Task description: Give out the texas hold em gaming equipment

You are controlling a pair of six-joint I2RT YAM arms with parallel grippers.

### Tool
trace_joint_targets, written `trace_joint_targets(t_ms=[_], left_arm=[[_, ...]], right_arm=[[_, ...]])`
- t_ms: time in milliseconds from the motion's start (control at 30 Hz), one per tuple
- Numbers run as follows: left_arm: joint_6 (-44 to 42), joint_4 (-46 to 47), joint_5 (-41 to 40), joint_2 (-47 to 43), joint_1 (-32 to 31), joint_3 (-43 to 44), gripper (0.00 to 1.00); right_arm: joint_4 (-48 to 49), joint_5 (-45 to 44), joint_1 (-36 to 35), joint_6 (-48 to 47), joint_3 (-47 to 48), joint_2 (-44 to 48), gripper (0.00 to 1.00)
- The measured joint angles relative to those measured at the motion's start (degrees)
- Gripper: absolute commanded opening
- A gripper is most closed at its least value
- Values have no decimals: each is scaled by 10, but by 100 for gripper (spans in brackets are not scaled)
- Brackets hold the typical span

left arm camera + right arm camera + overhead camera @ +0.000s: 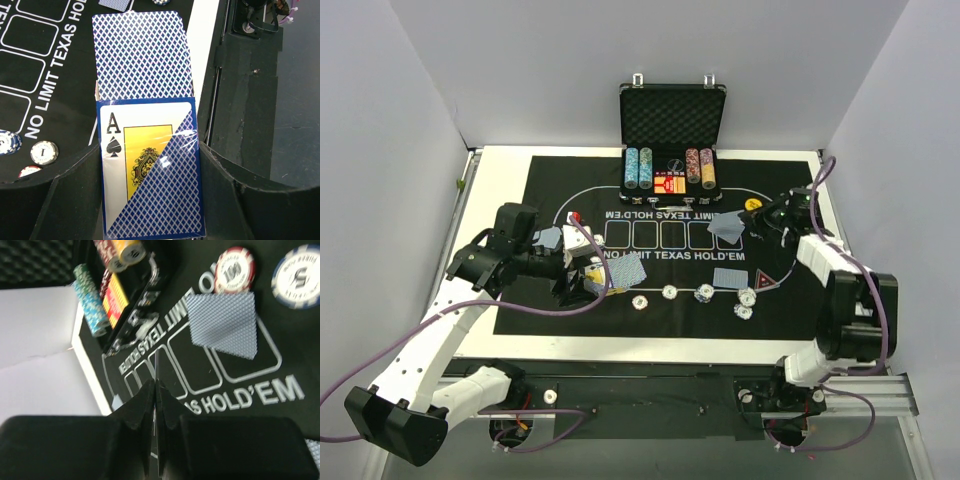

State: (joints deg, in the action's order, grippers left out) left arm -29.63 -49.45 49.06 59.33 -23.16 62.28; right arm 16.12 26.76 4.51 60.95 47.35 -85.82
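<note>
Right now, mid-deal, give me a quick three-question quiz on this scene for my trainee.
1. True or false: the case lid is shut.
2. What does the left gripper hold? A) a die B) the deck C) nothing
3. Fill in: the right gripper pinches a single ____, seen edge-on in its wrist view.
Key: 1 false, it stands open. 2 B. 3 card.
</note>
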Motion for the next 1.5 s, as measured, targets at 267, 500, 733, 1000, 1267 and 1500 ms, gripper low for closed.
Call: trace_joint_targets(t_ms=[267,500,733,1000,1267,1500], left_arm=[[0,0,0,0,0,0,1],[-1,-1,0,0,0,0,1],[-2,-4,0,0,0,0,1],[-3,-5,0,-2,0,0,1],[-7,-5,0,-3,0,0,1],[-6,-5,0,-3,0,0,1]], right_arm=[[10,-56,0,-42,96,-139,0],[-79,-110,-14,-90,151,-180,16],[-176,-162,-37,-134,165,-160,45],[-243,-205,-77,-146,139,32,59],[-199,-29,-248,-116,127,186,68],[-188,57,-395,-98,118,175,68]])
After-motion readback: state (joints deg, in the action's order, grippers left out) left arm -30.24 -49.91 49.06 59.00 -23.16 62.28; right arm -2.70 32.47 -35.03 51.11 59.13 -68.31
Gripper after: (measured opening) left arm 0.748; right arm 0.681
